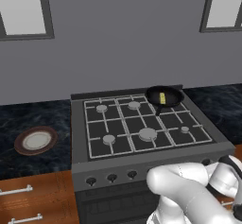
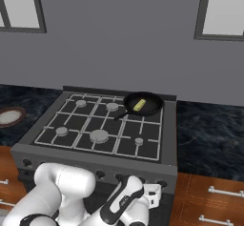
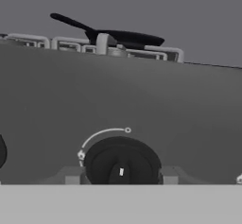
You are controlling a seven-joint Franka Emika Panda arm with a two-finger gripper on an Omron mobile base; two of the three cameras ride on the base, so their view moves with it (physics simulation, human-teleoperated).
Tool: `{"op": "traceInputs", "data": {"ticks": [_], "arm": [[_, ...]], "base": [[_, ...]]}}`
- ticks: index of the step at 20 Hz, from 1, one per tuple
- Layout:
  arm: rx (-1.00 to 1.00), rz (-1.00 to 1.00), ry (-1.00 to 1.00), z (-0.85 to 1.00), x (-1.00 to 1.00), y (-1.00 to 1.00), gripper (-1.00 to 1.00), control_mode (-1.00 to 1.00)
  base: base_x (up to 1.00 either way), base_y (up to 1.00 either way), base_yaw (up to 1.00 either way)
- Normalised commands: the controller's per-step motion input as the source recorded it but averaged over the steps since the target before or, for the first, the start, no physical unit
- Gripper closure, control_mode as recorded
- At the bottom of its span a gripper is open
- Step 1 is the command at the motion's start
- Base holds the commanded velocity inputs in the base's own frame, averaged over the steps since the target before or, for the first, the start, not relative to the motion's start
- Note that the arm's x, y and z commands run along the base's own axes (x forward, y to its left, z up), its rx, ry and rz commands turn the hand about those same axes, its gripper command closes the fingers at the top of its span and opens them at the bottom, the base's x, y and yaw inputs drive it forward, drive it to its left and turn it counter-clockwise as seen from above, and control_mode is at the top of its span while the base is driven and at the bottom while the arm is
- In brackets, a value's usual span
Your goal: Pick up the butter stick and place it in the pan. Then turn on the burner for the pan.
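The black pan (image 1: 173,96) (image 2: 150,104) sits on the back right burner of the stove, its handle pointing toward the front. Inside it lies the pale-yellow butter stick (image 1: 162,98) (image 2: 139,105). My gripper (image 3: 120,178) (image 2: 153,190) is down at the stove's front panel, at the right end of the row of knobs. In the hand view a round black knob (image 3: 122,161) sits between my two fingertips (image 3: 72,178), which press against its sides. Above the panel's edge, that same view shows the pan (image 3: 125,36) from the side.
A brown-rimmed white plate (image 1: 36,140) (image 2: 9,117) rests on the dark counter left of the stove. Three more knobs (image 1: 111,177) line the front panel to the left. Wooden drawers with handles (image 2: 224,191) flank the stove below the counter.
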Motion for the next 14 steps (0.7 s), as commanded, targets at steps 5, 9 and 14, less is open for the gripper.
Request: {"op": "traceInputs", "data": {"ticks": [5, 9, 14], "arm": [[-0.14, 0.00, -0.03, 0.00, -0.01, 0.08, 1.00, -1.00], [-0.28, 0.00, 0.00, 0.00, 0.00, 0.12, 1.00, -1.00], [-0.30, 0.00, 0.00, 0.00, 0.00, 0.19, 1.00, -1.00]], "base": [[0.00, 0.00, 0.00], [0.00, 0.00, 0.00], [0.00, 0.00, 0.00]]}}
